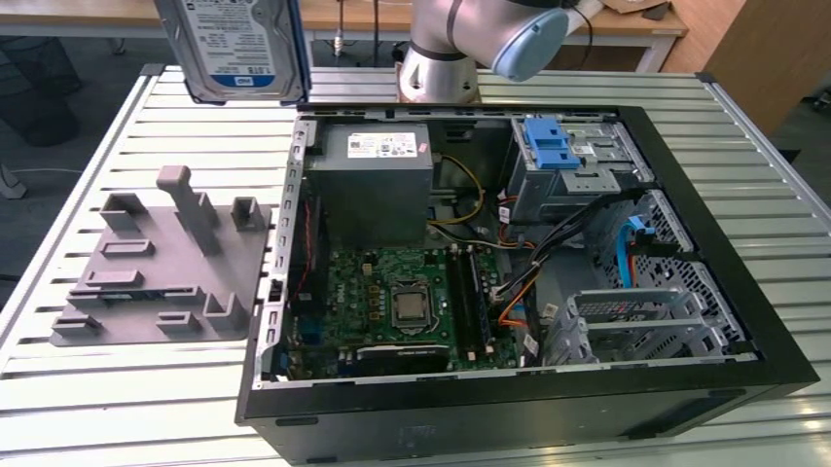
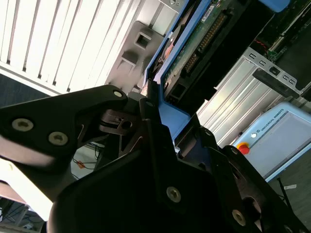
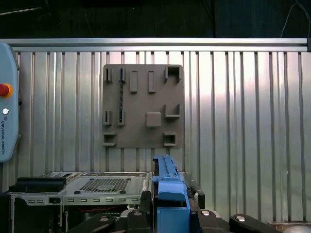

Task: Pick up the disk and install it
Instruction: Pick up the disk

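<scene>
The gripper (image 3: 171, 204), jaws clenched on the blue bracket (image 3: 165, 171) of the disk (image 1: 240, 49), holds it upright, raised outside the open case (image 1: 727, 243), off its far corner on the exterior view's left.

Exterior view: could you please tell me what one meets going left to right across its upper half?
Silver-grey rectangular hard disk with blue-and-white label, raised → large grey power-supply box with white sticker → metal drive cage with blue latch.
</scene>
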